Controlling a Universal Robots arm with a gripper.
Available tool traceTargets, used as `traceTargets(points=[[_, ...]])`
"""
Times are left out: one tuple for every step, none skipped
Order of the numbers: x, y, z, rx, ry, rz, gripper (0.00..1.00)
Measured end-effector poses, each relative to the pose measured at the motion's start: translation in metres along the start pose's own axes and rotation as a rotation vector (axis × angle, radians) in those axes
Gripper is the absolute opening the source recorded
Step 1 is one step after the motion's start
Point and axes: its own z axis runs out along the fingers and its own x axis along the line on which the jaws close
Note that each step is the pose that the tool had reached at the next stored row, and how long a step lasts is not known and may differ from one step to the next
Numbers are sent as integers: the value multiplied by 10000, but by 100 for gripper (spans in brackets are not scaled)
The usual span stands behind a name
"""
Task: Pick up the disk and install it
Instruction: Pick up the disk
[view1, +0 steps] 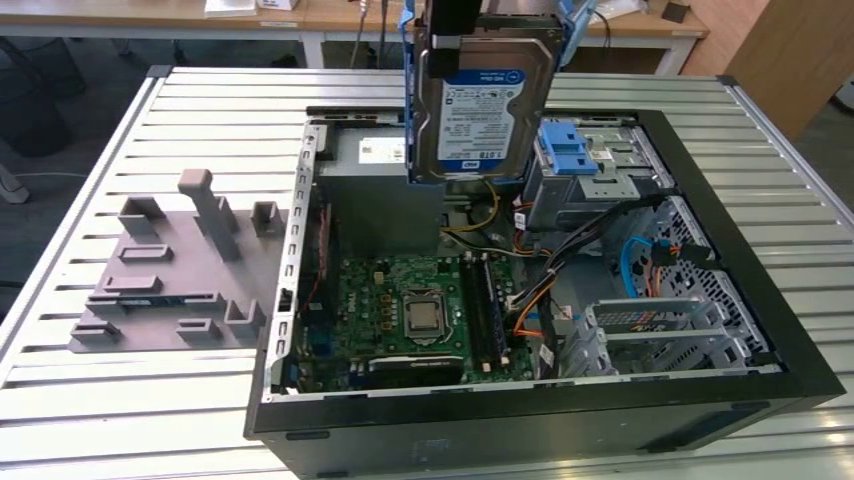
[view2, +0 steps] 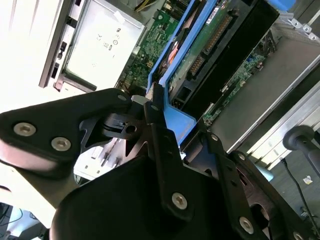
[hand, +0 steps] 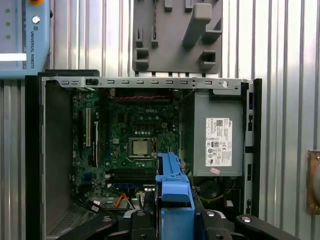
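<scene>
We see an open computer case (view1: 747, 400) lying on a slatted metal table (view1: 134, 420), with a grey slotted stand (view1: 167, 270) beside the case's open edge. The pickup is done: the disk (view1: 481, 110) hangs upright in the air, clear of the table, over the end of the case where the power supply (view1: 367, 160) and the drive cage (view1: 601, 170) sit. We judge the installation is still to do, since the disk touches nothing inside the case. In the first wrist view the gripper (hand: 172, 220) has its jaws closed tight on the disk's blue bracket (hand: 172, 180), gripping it from both sides
</scene>
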Motion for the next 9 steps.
traceTargets(points=[[1,-5,1,0,2,36,36],[1,-9,1,0,4,69,36],[2,-14,3,1,4,103,36],[4,-18,4,1,5,132,36],[10,-23,6,2,5,150,36],[16,-27,7,2,3,157,36],[26,-31,7,-2,0,158,36],[36,-35,7,-5,-1,159,36],[43,-37,7,-7,-2,159,36]])
